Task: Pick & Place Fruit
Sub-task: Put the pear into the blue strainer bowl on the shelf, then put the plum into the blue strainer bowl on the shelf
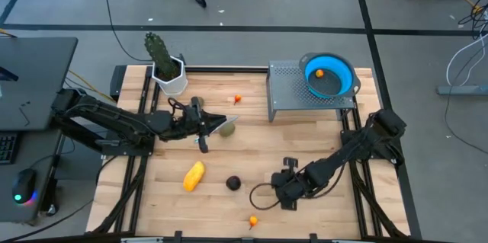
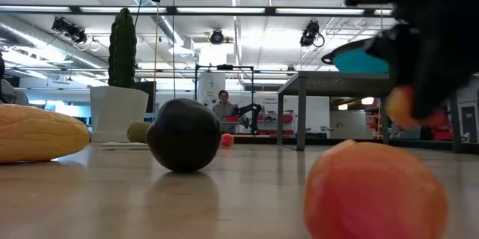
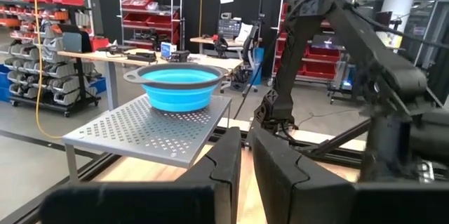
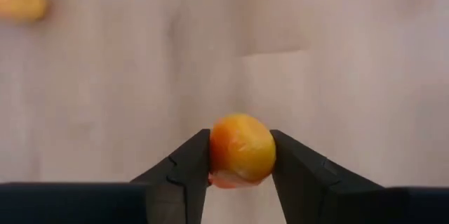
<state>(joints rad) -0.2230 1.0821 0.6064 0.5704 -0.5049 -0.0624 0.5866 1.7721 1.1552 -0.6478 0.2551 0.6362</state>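
Note:
My right gripper (image 4: 240, 147) is shut on a small orange fruit (image 4: 242, 150) over the table's near right part (image 1: 286, 187). Another small orange fruit (image 1: 253, 220) lies near the front edge, a dark round fruit (image 1: 233, 183) and a yellow oblong fruit (image 1: 194, 175) to its left. An olive-green fruit (image 1: 227, 128) lies mid-table, just beyond my left gripper (image 1: 207, 123), which hangs level and slightly open above the table. One more orange fruit (image 1: 238, 99) lies farther back, and one sits in the blue bowl (image 1: 343, 83). My right gripper pinches the small orange fruit by its two opposite sides (image 4: 219, 150) between the inner faces of its fingers (image 4: 189, 164). The fingers slant down from above. In the low view the fruit (image 2: 403, 106) hangs clear of the tabletop.
The blue bowl stands on a grey perforated stand (image 1: 293, 94) at the back right. A green cactus in a white pot (image 1: 166, 64) stands at the back left. Bare wood lies between the fruits in the table's middle (image 1: 252, 148).

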